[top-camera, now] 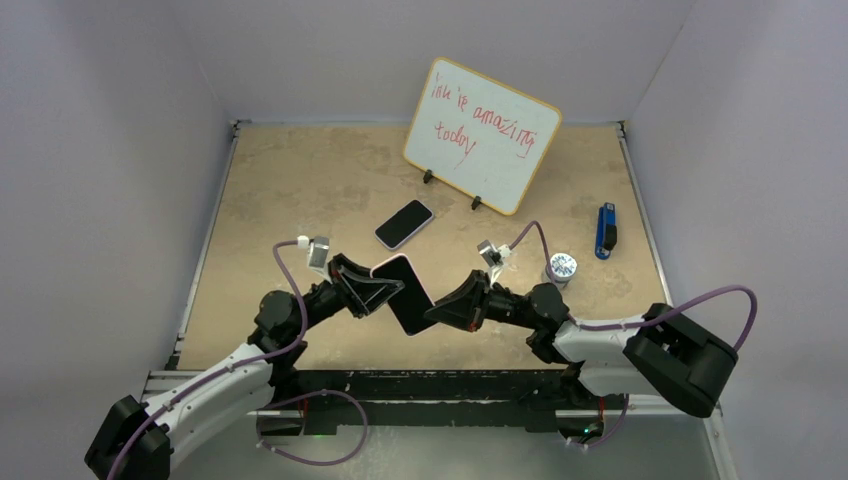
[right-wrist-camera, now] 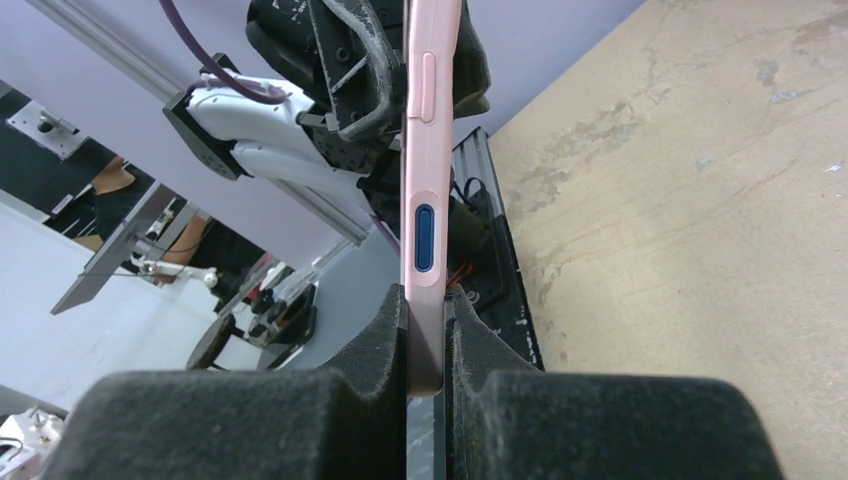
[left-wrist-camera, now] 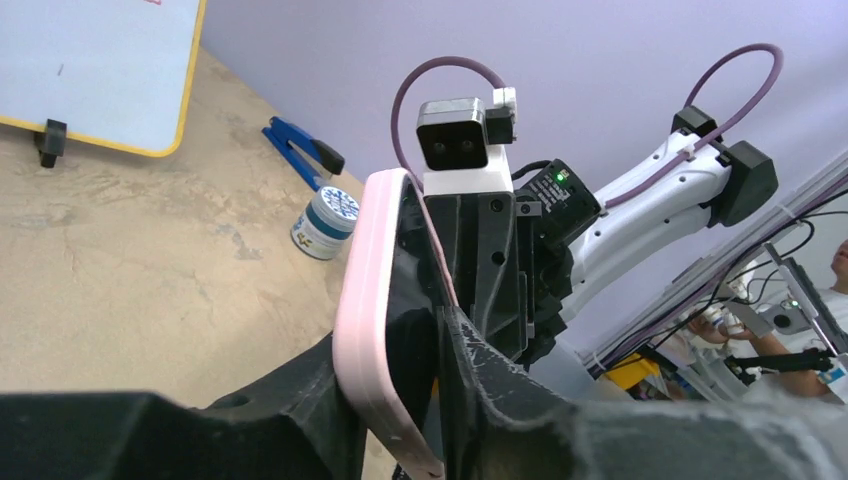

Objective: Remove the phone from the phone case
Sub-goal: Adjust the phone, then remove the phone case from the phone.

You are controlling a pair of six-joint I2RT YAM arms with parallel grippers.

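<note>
A phone in a pink case (top-camera: 404, 294) is held in the air between both arms, above the table's near middle. My left gripper (top-camera: 383, 289) is shut on its upper left part. My right gripper (top-camera: 437, 314) is shut on its lower right corner. In the left wrist view my gripper (left-wrist-camera: 400, 350) clamps the pink case (left-wrist-camera: 365, 290) from the back and the black screen (left-wrist-camera: 415, 300) from the front. In the right wrist view my gripper (right-wrist-camera: 425, 320) pinches the pink case (right-wrist-camera: 425, 150) edge-on, with its side buttons showing.
A second phone (top-camera: 404, 223) lies screen-up on the table behind the held one. A whiteboard (top-camera: 482, 135) with red writing stands at the back. A small round jar (top-camera: 561, 267) and a blue clip-like tool (top-camera: 605, 230) lie at the right.
</note>
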